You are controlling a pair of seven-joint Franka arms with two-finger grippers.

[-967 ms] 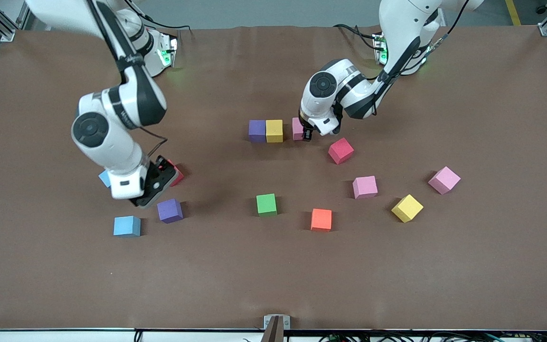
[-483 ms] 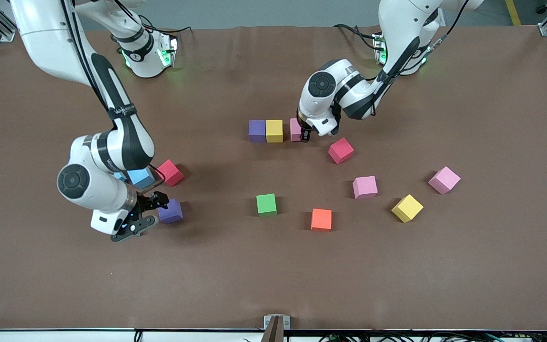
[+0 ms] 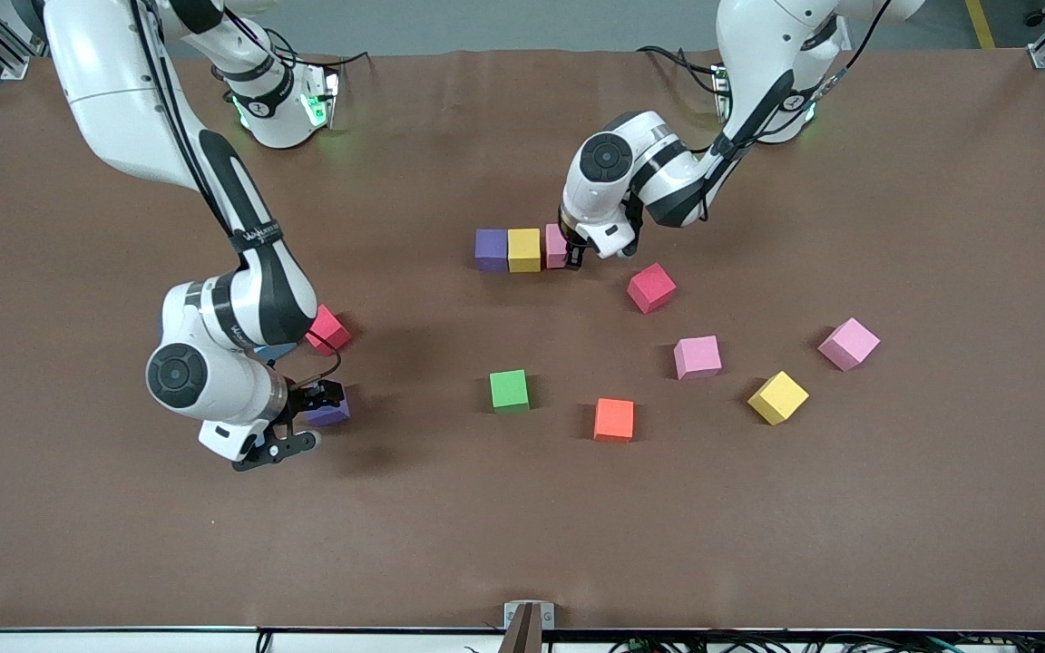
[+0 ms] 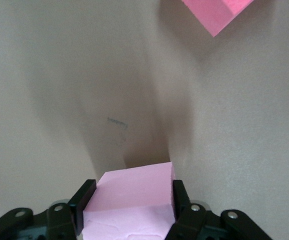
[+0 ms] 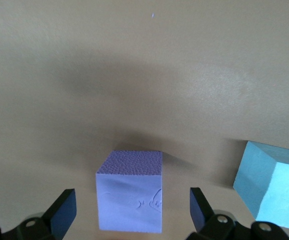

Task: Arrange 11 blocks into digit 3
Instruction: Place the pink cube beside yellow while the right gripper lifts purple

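The left gripper (image 3: 572, 255) is clamped on a pink block (image 3: 556, 246), w/ the left wrist view showing both fingers (image 4: 86, 196) pressed flat on the cube's (image 4: 132, 195) sides, low at the table, right beside the yellow block (image 3: 524, 250) that sits touching a purple block (image 3: 491, 250). Those two plus the held pink look like the first three-cube bar of the digit 3, so the step in hand is prob. seating the third cube of that bar; whether pink already touches yellow can't be told. Next move likely calls for closing any gap flush w/ yellow, then opening and lifting straight up so the row isn't nudged. The right gripper (image 3: 305, 419) is still above a second purple block w/ fingers spread wide apart, not yet gripping. Beside it lies a blue block (image 5: 269, 186), apart from the purple one, and a red block (image 3: 327, 328) is near the right arm's wrist. It needs to close squarely on the purple faces. Loose blocks wait apart from the left gripper, nearer the front camera: red (image 3: 651, 287), pink (image 3: 698, 356), another pink (image 3: 848, 344), yellow (image 3: 778, 397), orange (image 3: 614, 419), green (image 3: 510, 389). The task is early.
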